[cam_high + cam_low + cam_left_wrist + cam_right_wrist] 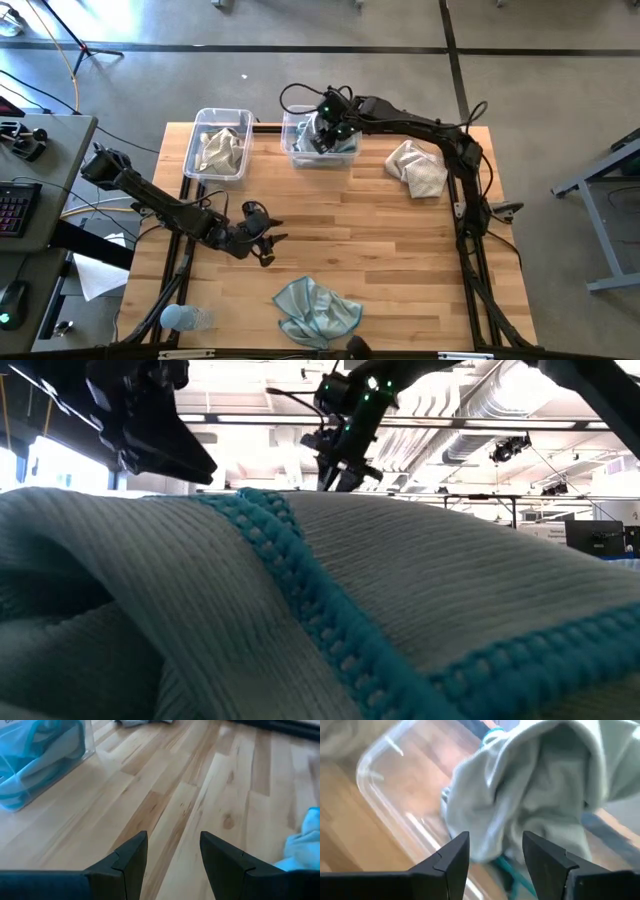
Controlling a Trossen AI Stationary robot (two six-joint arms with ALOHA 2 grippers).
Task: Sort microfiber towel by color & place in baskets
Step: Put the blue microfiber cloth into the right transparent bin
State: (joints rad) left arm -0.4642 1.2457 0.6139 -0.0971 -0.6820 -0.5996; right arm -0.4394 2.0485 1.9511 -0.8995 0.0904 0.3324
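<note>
A pale teal-blue towel (530, 785) lies crumpled in the clear basket (320, 140) at the table's far side. My right gripper (495, 837) hangs open just above it (325, 130), fingers apart and off the cloth. The other basket (220, 148) to its left holds a beige-grey towel (222, 150). My left gripper (268, 240) is open over bare wood (172, 837) near the table's middle. Another teal-blue towel (315, 310) lies bunched at the near edge and fills the low view (300, 610). A beige-grey towel lies heaped at the far right.
The wooden table top (380, 250) shows bare between the heaps. A clear plastic bottle (185, 318) lies at the near left corner. Beside the table's left edge stands a desk with a keyboard (15, 205). The left wrist view shows the teal-filled basket (35, 760) ahead.
</note>
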